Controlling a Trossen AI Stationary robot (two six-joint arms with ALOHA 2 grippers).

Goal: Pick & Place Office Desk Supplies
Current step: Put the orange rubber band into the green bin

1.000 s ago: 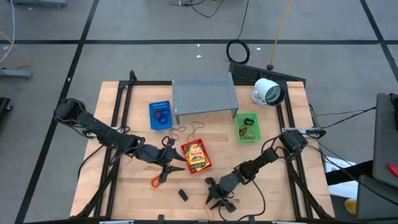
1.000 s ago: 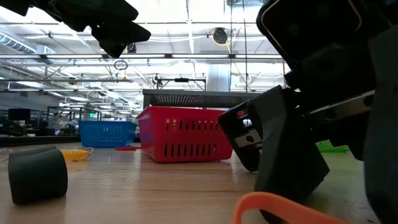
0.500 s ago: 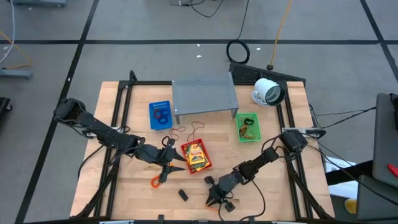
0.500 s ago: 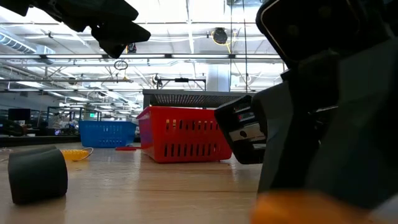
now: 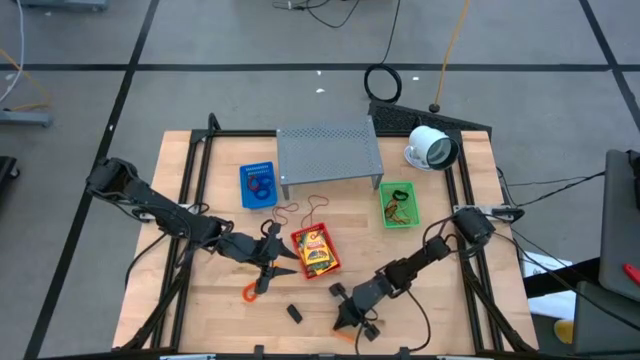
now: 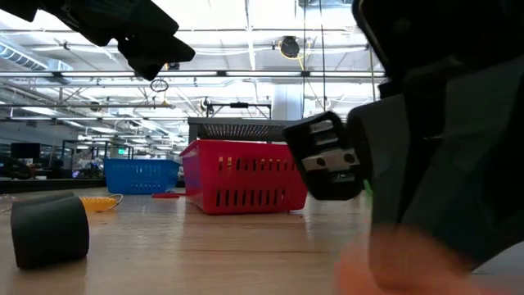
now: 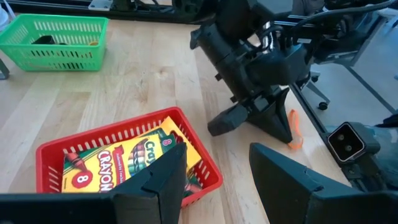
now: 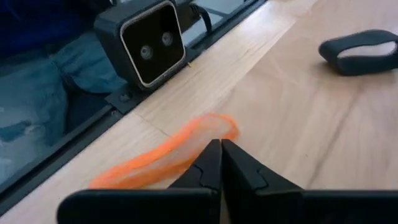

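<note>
Crayons were what you had in the red basket (image 7: 124, 163): the yellow and green box (image 7: 121, 160) read "CRAYON" in red letters, with a red "8" at one corner, and lay flat inside, filling most of it. In the high view that basket sat mid-table, with thin rubber-band loops (image 5: 300, 210) on the wood just beyond it, toward the grey perforated shelf (image 5: 328, 152).

Your orange rubber band (image 8: 168, 154) lay near the table's front edge, a thin flattened loop. Your right gripper (image 8: 220, 163) had its fingers pressed together at the band; whether they actually pinched it, you could not tell. A small black piece (image 8: 360, 50) lay on the wood further off.

Your left gripper (image 7: 214, 171) hovered over the near edge of the red basket, fingers apart and holding nothing. Another orange loop (image 5: 250, 291) lay beside it.

A blue tray (image 5: 258, 185) with a blue loop sat by the shelf's left end, a green basket (image 5: 399, 205) by its right, and a white round device (image 5: 431, 147) at the far right corner
</note>
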